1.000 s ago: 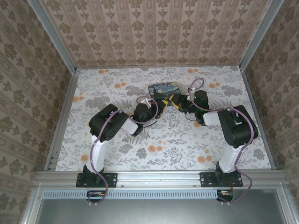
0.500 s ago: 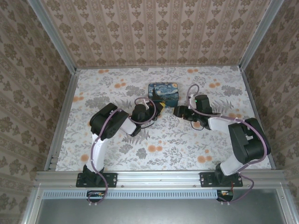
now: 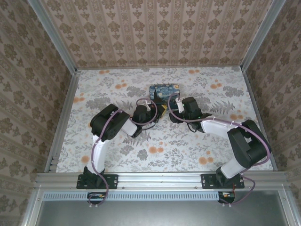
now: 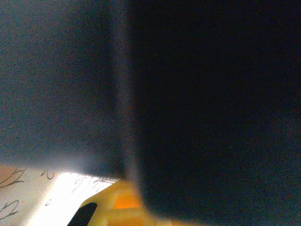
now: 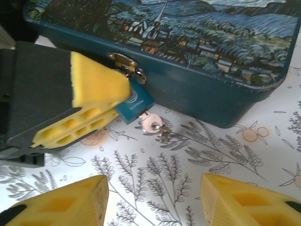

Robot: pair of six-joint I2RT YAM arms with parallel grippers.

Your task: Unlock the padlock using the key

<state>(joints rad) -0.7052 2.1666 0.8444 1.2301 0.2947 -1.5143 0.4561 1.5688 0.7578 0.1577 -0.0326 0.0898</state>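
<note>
Right wrist view: the padlock (image 5: pixel 137 104) is seen hanging from the hasp on the near wall of the tin (image 5: pixel 211 89), clamped between the yellow fingers of the left gripper (image 5: pixel 121 100). The key (image 5: pixel 151 124) is seated in its lower end, roughly in line with the lock body, with its head pointing away from the tin toward the right gripper (image 5: pixel 155 202), whose fingers are spread with nothing between them. The left arm is judged nearer the key. Bare table (image 5: pixel 188 160) lies ahead of the right arm. Room is limited by the tin wall beyond and the left fingers to the left.
</note>
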